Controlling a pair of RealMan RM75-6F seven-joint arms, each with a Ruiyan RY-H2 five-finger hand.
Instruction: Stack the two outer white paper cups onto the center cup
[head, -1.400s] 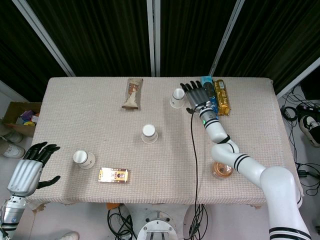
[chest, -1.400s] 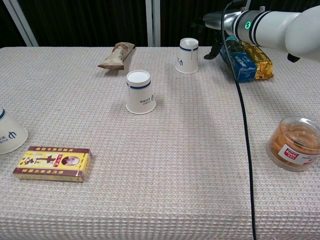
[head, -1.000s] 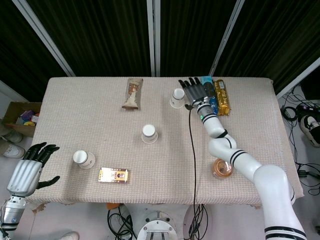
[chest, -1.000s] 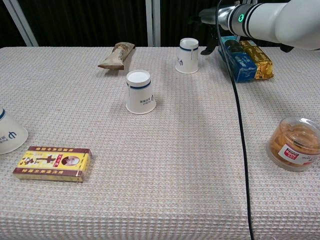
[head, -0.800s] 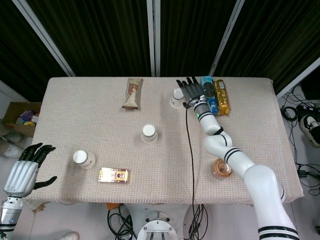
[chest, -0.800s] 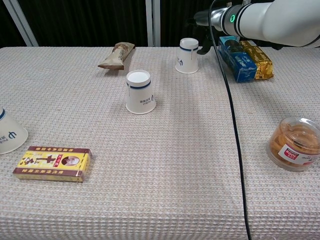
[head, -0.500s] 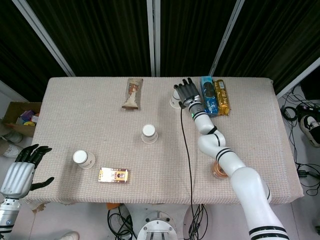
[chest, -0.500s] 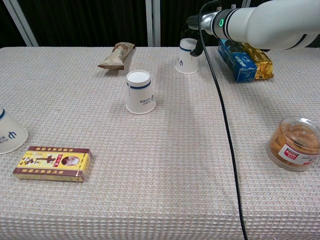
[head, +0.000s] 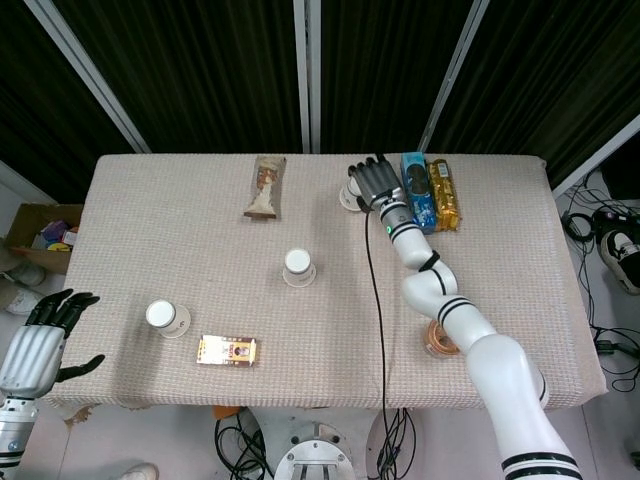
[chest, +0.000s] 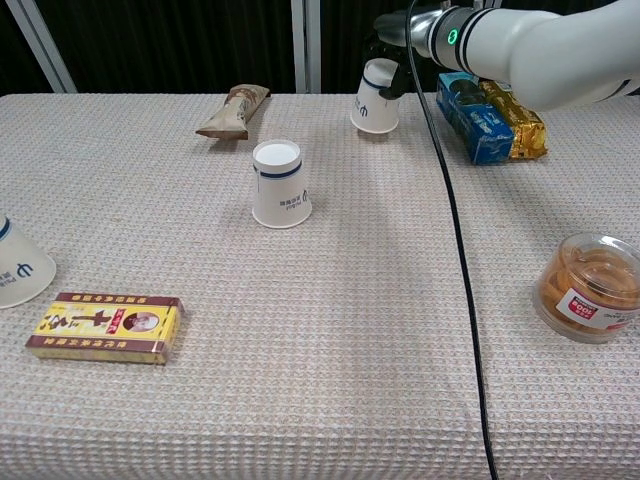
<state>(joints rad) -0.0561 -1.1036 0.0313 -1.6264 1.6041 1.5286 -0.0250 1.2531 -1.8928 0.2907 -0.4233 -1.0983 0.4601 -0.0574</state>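
Three upside-down white paper cups stand in a diagonal line on the cloth. The center cup is upright on its rim. The near-left cup sits alone. My right hand grips the far cup around its upper part; in the chest view the cup is tilted and slightly off the cloth. My left hand hangs beyond the table's front left corner with fingers spread, holding nothing.
A snack wrapper lies at the back. A yellow box is beside the near-left cup. Blue and gold packages lie right of the far cup. A round tub sits front right. A black cable crosses the cloth.
My right hand slid left from beside the packages to the far cup, closed round it and tipped it up. My left hand drifted back off the table's corner.
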